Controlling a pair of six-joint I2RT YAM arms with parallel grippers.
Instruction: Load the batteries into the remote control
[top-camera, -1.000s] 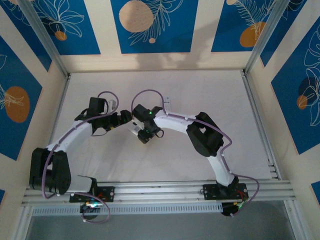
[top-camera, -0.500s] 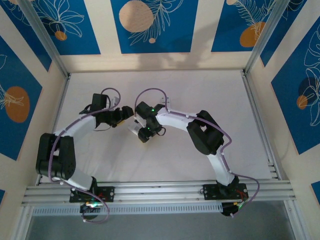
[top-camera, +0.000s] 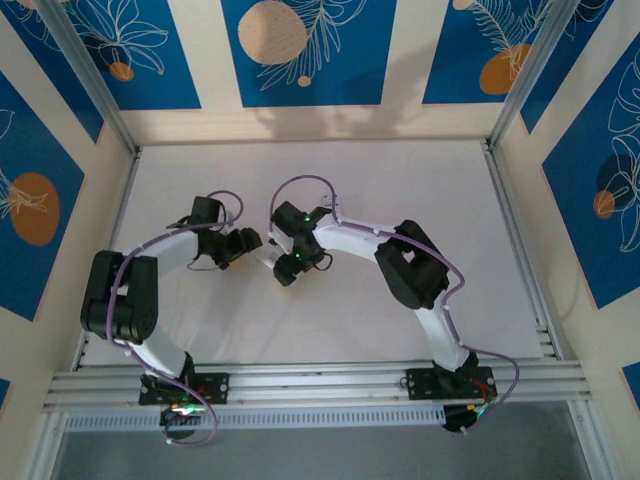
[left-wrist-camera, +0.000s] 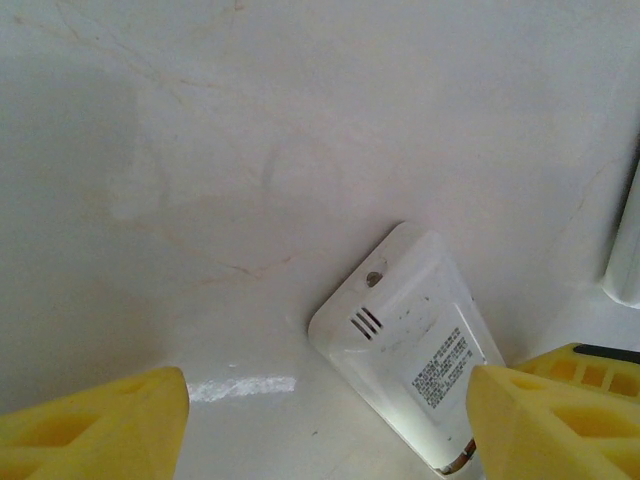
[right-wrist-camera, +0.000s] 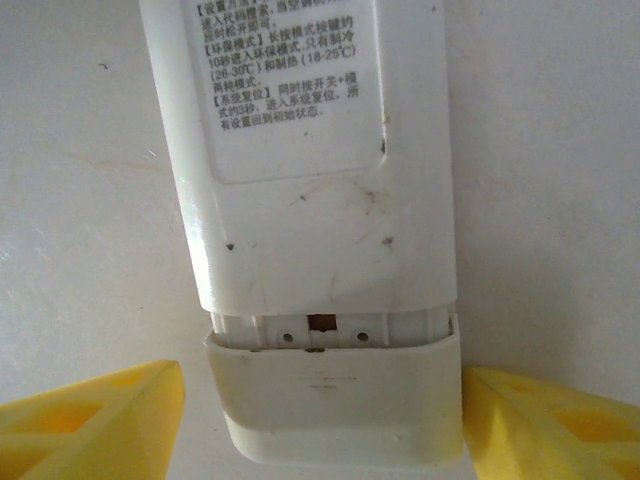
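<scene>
In the right wrist view a white remote control (right-wrist-camera: 310, 200) lies back up, printed label showing. Its battery cover (right-wrist-camera: 335, 400) is slid slightly off, leaving a narrow gap. My right gripper (right-wrist-camera: 325, 425) is open, one yellow finger on each side of the cover. The left wrist view shows a white remote back (left-wrist-camera: 415, 345) with vent slits lying at an angle. My left gripper (left-wrist-camera: 325, 430) is open, its right finger (left-wrist-camera: 545, 420) over that remote's lower end. From above, both grippers (top-camera: 250, 243) (top-camera: 284, 272) meet over the remote (top-camera: 266, 258). The batteries are hidden.
The white tabletop (top-camera: 400, 180) is walled by aluminium rails (top-camera: 510, 230) and blue patterned panels. A white rounded edge (left-wrist-camera: 625, 250) stands at the right of the left wrist view. Both arm bases sit on the near rail.
The left arm has folded back, its elbow swinging up and inward, with its gripper settling lower beside the remote. The right arm has barely moved.
</scene>
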